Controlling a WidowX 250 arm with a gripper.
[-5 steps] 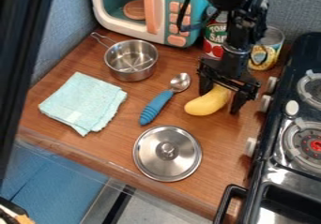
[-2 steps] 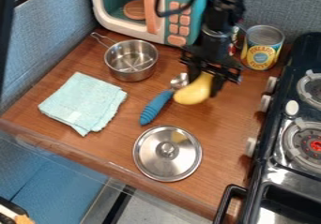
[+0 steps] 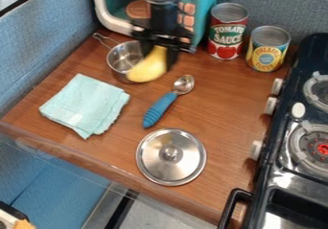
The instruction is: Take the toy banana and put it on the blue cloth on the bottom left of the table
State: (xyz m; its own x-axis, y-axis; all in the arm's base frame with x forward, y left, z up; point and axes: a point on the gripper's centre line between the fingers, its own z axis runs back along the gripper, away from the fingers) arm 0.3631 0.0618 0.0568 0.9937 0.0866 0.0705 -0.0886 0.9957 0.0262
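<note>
Holding the banana (image 3: 147,69) in my gripper (image 3: 158,56), I see it overlap the pot (image 3: 122,58) at eleven o'clock; the microwave (image 3: 208,3) at twelve contains a peach disc (image 3: 136,8).

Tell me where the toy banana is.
In the camera view, the banana is in the gripper, upper left of centre, overlapping the metal pot.

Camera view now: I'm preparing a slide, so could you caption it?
The gripper holds a toy banana, partly hiding the metal pan; a blue cloth lies nearby.

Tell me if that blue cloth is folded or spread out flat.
Folded: the cloth lies as a small layered pad, with edges stacked unevenly along its right side.
</note>
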